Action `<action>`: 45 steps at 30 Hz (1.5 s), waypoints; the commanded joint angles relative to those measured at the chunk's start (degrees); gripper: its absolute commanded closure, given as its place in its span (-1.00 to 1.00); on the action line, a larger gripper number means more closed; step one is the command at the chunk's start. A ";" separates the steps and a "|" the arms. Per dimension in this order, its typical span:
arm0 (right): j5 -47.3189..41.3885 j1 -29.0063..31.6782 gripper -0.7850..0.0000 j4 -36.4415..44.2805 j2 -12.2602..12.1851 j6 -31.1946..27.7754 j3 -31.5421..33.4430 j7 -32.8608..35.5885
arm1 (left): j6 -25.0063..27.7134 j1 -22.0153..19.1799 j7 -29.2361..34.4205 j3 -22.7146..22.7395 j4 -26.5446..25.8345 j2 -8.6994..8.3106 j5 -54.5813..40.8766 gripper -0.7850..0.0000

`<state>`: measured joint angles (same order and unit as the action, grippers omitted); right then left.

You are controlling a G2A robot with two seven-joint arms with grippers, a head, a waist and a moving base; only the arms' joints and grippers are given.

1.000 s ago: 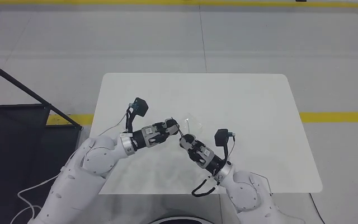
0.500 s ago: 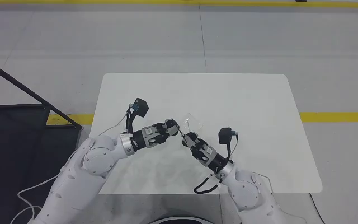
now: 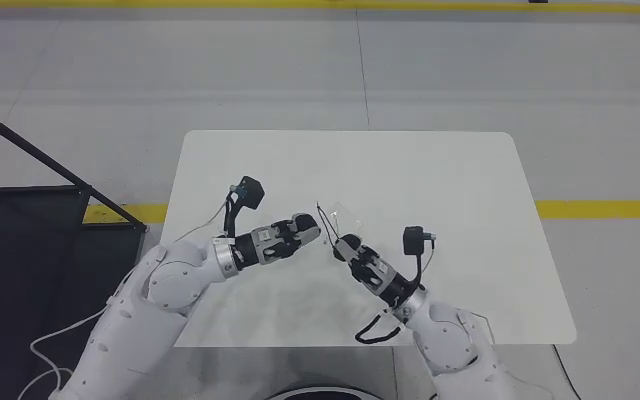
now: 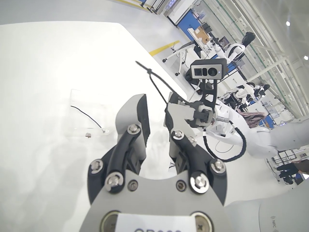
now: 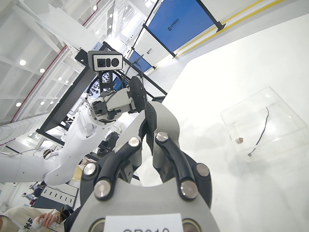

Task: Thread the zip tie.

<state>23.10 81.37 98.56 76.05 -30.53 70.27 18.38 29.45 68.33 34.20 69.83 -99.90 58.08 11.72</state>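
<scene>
A thin black zip tie [image 4: 154, 79] is bent into a small loop, its tail poking out past the head. My right gripper [image 5: 146, 112] is shut on its lower end and holds it up above the table; in the top view the right gripper [image 3: 343, 243] and zip tie [image 3: 322, 213] are near the table's middle. Just beside the loop, my left gripper [image 4: 155, 102] is open with nothing between its fingers, also seen as the left gripper [image 3: 312, 224] in the top view.
A clear plastic box [image 5: 241, 131] lies on the white table [image 3: 460, 190] just beyond the grippers, with a second black zip tie [image 5: 263, 126] inside. The same clear box [image 3: 347, 213] shows faintly from above.
My right gripper has drawn a little to the right and away from the left gripper, taking the zip tie with it. The left gripper no longer touches the tie.
</scene>
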 commanded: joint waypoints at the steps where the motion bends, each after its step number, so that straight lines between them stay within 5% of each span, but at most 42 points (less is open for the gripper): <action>1: -4.05 -0.20 1.00 -0.77 -0.26 -1.21 0.79 2.38 | 0.36 0.60 -0.66 0.77 0.38 -0.08 -0.32 0.40; 8: -19.67 -1.96 1.00 -4.05 -1.42 -4.22 3.45 14.49 | 3.06 2.47 0.45 3.86 1.35 -0.56 -5.75 0.40; 14: -31.83 -4.85 1.00 -7.87 -2.57 -5.48 5.00 27.55 | 2.84 1.41 8.33 4.35 3.73 -0.88 -18.12 0.36; 16: -34.47 -5.50 1.00 -8.84 -2.93 -6.27 5.43 31.08 | 1.92 0.41 11.84 4.08 4.79 -0.91 -23.69 0.12; 17: -35.88 -5.81 1.00 -9.36 -3.17 -6.96 5.72 33.16 | 0.52 -0.37 15.25 3.74 5.71 -0.96 -27.59 -0.27; 18: -36.80 -6.03 1.00 -9.64 -3.35 -7.58 5.90 34.79 | -1.03 -1.23 18.14 3.53 6.35 -1.01 -30.70 -1.00; 21: -39.40 -6.34 1.00 -10.60 -3.80 -9.24 6.41 38.30 | -4.66 -3.22 23.34 3.38 8.39 -1.03 -37.82 -1.00; 33: -41.60 -8.88 1.00 -10.80 -6.15 -10.74 3.30 44.63 | -6.24 -3.62 26.09 0.93 7.25 -0.73 -39.01 -1.00; 37: -42.31 -10.01 1.00 -11.17 -7.12 -11.06 1.27 44.31 | -7.05 -6.38 30.67 -0.58 11.16 -0.27 -45.05 -0.79; 42: -43.16 -11.23 1.00 -12.65 -8.23 -12.22 -0.72 43.16 | -7.07 -9.01 35.04 -2.19 15.34 0.24 -48.82 -0.25; 43: -43.45 -11.46 1.00 -12.93 -8.43 -12.43 -1.08 42.94 | -7.13 -9.43 35.81 -2.51 15.92 0.34 -49.30 -0.03; 45: -43.90 -11.89 1.00 -13.37 -8.84 -12.79 -1.81 42.58 | -7.11 -10.15 36.64 -3.02 16.90 0.54 -50.11 0.05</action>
<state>-20.61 69.68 85.38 67.41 -43.17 68.77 61.12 22.30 58.52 70.48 67.05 -83.47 58.52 -37.99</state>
